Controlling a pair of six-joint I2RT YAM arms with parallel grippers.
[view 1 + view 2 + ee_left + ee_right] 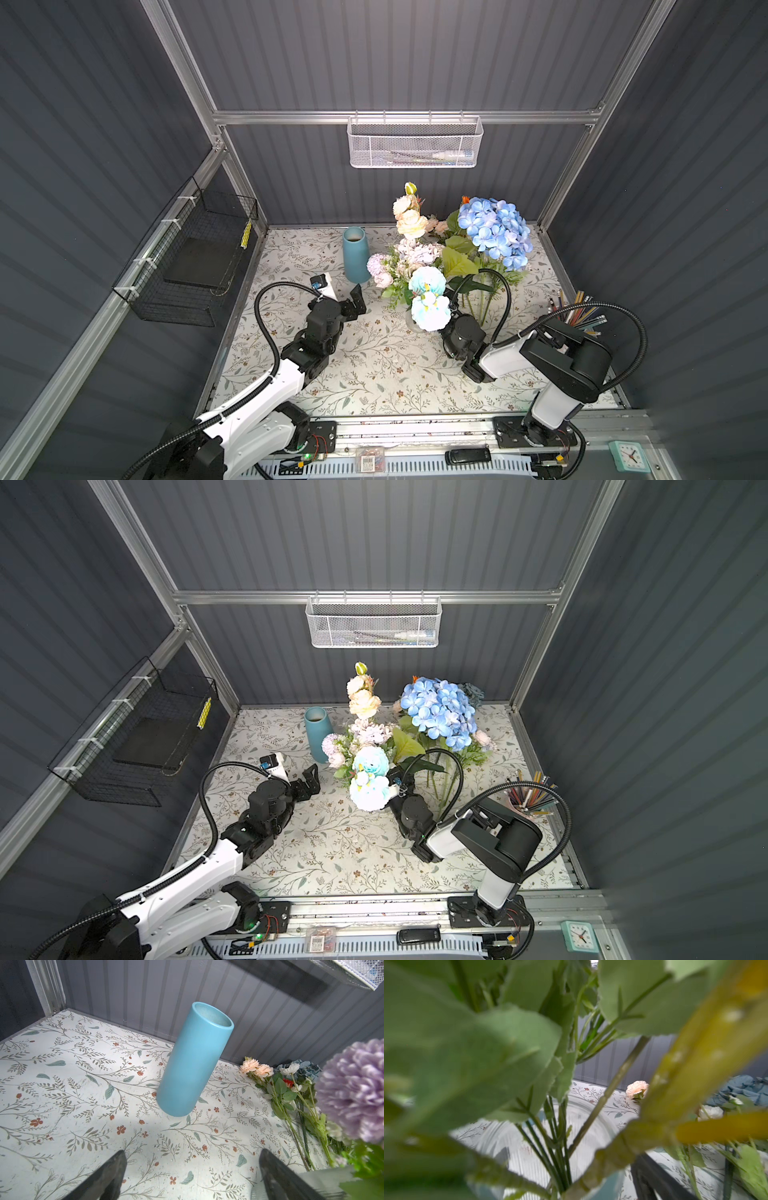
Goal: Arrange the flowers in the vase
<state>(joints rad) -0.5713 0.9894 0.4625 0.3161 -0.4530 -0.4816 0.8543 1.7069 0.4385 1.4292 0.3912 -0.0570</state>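
Flowers (430, 311) bunched in the glass vase (517, 1157); left fingers (108, 1178) wide apart, right fingers' (654, 1180) spread unclear behind leaves (467, 1064).

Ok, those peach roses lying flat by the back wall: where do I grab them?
I'd grip the peach roses on the lower stem, below the leaves, coming straight down and closing across it. They lie flat on the table, so only the top side is free.

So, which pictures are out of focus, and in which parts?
Right wrist view: the near leaves are badly out of focus, the peach flower behind is sharper. Left wrist view: the lilac flower is soft, the blue vase sharp. Both top views: sharp overall.
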